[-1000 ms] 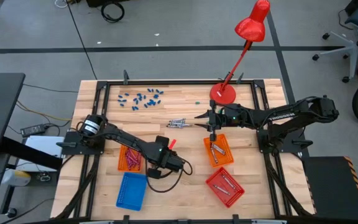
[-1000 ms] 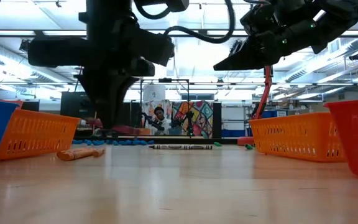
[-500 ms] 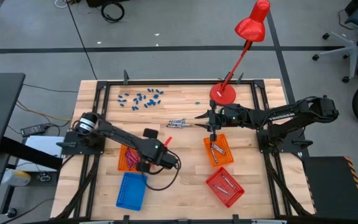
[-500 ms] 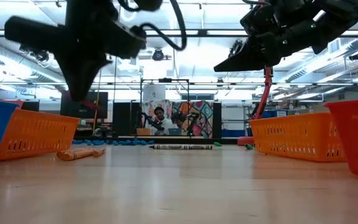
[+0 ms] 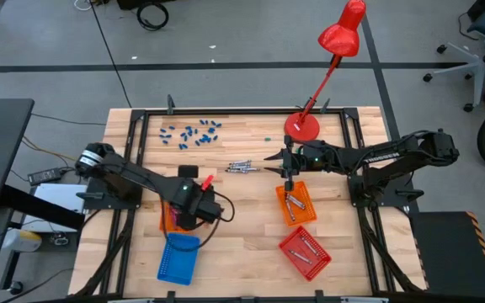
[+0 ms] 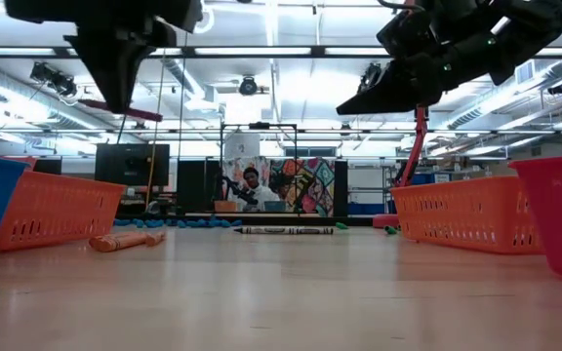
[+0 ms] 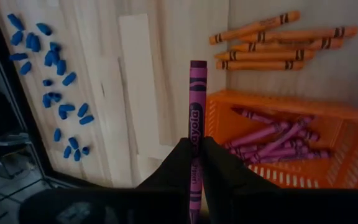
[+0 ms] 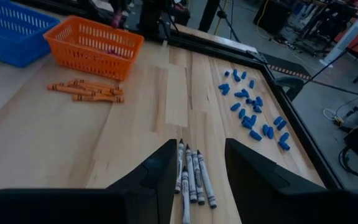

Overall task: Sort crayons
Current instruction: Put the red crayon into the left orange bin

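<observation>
From above, the left claw [image 5: 206, 180] grips a magenta paper-wrapped wax crayon [image 5: 206, 180] just beside the orange rectangular mesh basket [image 5: 165, 220] on the wooden tabletop [image 5: 251, 227]. At table level, that crayon [image 6: 105, 107] hangs high over the basket [image 6: 52, 210]. The left wrist camera shows it [image 7: 196, 118] clamped between dark fingers [image 7: 178, 163]. The right wrist camera shows the right claw [image 8: 195, 165] spread apart above grey-silver crayons [image 8: 191, 180].

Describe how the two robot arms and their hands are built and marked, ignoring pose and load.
Both arms are dark, jointed tube links. The left arm has a silver round cap at one joint and a black cable looping by its hand. The right arm bears pale lettering; its hand has two black, blunt fingers.
</observation>
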Robot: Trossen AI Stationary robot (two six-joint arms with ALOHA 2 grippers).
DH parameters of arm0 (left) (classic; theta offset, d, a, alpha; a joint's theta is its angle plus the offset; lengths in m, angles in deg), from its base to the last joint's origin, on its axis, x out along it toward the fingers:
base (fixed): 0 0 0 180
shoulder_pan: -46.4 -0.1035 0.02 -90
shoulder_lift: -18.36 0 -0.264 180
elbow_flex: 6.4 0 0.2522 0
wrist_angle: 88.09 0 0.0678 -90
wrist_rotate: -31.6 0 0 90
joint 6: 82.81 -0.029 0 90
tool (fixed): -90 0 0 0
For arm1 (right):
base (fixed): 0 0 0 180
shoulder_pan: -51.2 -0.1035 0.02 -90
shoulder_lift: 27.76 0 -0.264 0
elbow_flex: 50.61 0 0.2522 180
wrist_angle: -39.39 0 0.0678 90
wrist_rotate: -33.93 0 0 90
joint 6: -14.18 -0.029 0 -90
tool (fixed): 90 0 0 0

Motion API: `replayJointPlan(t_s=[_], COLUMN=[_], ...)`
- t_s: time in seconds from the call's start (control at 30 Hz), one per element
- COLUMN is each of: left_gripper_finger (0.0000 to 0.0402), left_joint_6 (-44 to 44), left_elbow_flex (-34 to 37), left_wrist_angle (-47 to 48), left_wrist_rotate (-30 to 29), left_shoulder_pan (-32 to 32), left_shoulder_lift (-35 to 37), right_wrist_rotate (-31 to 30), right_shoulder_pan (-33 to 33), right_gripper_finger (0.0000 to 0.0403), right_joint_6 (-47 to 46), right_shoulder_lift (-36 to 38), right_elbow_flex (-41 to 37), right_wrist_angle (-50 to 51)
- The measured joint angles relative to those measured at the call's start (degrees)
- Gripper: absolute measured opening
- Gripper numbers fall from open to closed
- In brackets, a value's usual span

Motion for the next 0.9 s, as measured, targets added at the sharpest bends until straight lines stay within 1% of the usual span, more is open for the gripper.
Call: replayJointPlan(t_s=[0.1, 0.23, 0.37, 0.43, 0.5, 0.63, 0.8, 0.9], left_gripper_finger=[0.0030, 0.0030, 0.0030, 0.0030, 0.0030, 0.0030, 0.0030, 0.0030], left_joint_6=[-0.95, -1.92, -2.54, -3.12, -3.22, -0.96, -1.33, -1.08], left_elbow_flex=[0.86, 0.90, 0.90, 0.90, 0.90, 0.90, 0.90, 0.90], left_wrist_angle=[0.42, 0.06, -0.66, -1.92, -1.77, -1.98, -3.62, -3.77], left_wrist_rotate=[-0.07, -0.15, -0.62, -1.13, -1.25, -1.27, -1.84, -0.93], left_shoulder_pan=[1.07, 3.48, 6.20, 7.49, 8.72, 10.65, 12.24, 12.42], left_shoulder_lift=[0.48, 0.67, 0.67, 0.67, 0.67, 0.67, 0.67, 0.66], right_wrist_rotate=[-0.96, -6.29, -8.64, -9.67, -9.73, -7.77, -5.33, -4.71], right_shoulder_pan=[-0.04, -1.74, -4.01, -5.31, -6.50, -8.50, -8.98, -8.98], right_gripper_finger=[0.0139, 0.0139, 0.0139, 0.0139, 0.0139, 0.0139, 0.0139, 0.0139], right_joint_6=[0.89, 0.90, 0.54, -1.25, -3.73, -8.32, -15.05, -21.50], right_shoulder_lift=[-0.01, 0.73, 3.01, 4.61, 6.31, 9.10, 9.37, 9.37], right_elbow_flex=[-0.01, -0.02, -0.02, 0.13, 0.36, 0.46, 0.46, 0.46], right_wrist_angle=[1.48, 2.73, 3.67, 3.66, 3.39, 3.98, 5.10, 6.81])
